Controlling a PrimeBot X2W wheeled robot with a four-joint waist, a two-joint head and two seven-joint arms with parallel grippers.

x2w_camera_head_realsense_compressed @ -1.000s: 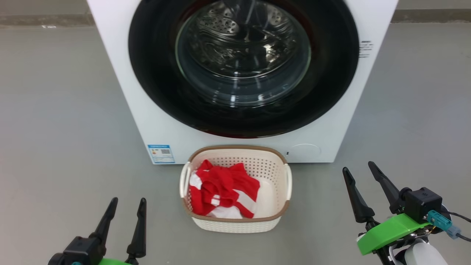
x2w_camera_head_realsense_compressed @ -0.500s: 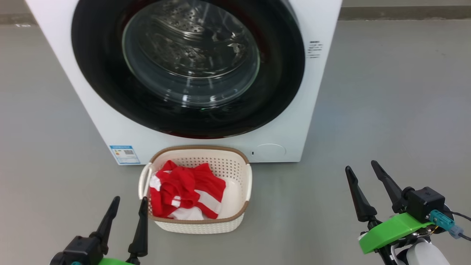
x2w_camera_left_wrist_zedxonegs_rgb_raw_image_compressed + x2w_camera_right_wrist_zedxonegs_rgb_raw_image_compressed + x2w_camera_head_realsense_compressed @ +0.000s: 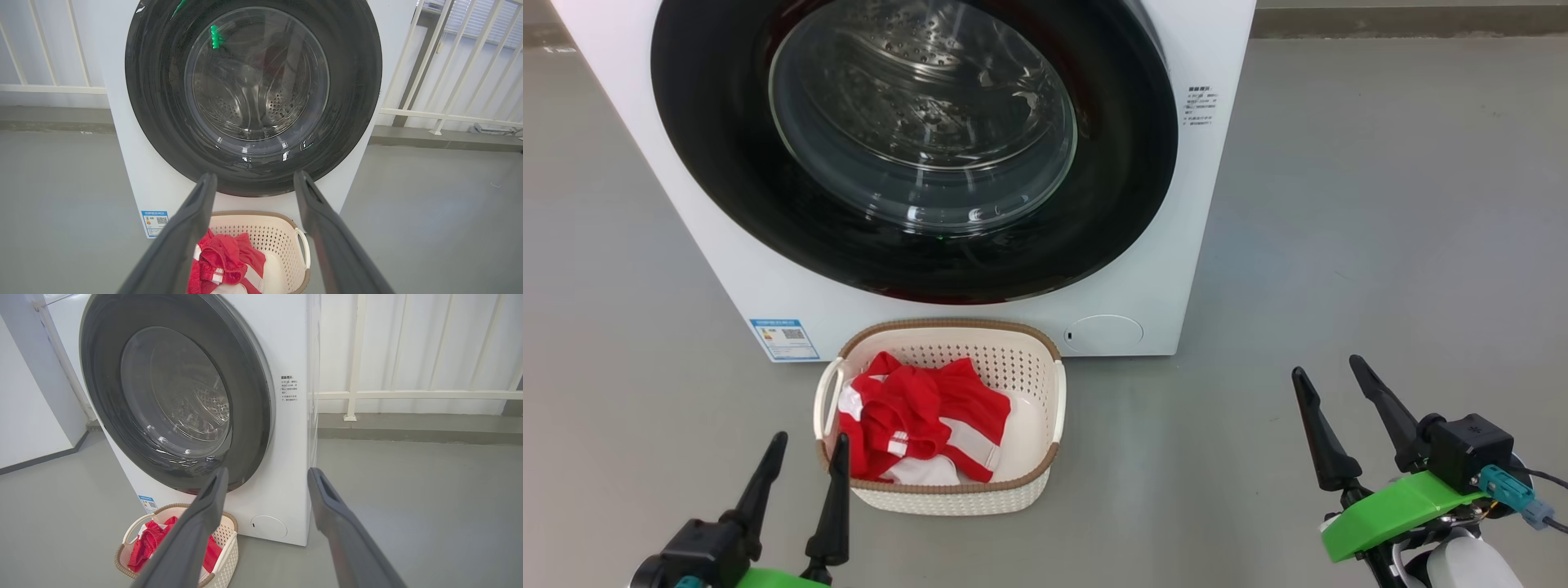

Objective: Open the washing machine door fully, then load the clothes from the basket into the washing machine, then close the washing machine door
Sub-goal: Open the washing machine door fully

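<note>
basket (image 3: 947, 498) of clothes (image 3: 915, 412) just beside left pincer (image 3: 810, 438), right pincer (image 3: 1326, 366) well apart, both spread wide, empty

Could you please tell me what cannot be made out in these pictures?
Washing machine top: cut off by the upper edge in the head view.
Clothes: bundled in the basket, so their number is unclear; the left gripper covers part in the left wrist view.
Blue sticker: print too small, every view.

I see a glossy round black door (image 3: 915, 147) with smooth clear glass, a smooth white washing machine (image 3: 1209, 204), a perforated cream plastic basket (image 3: 947, 500), soft red-and-white cloth garments (image 3: 915, 412), a matt grey floor (image 3: 1380, 245).
</note>
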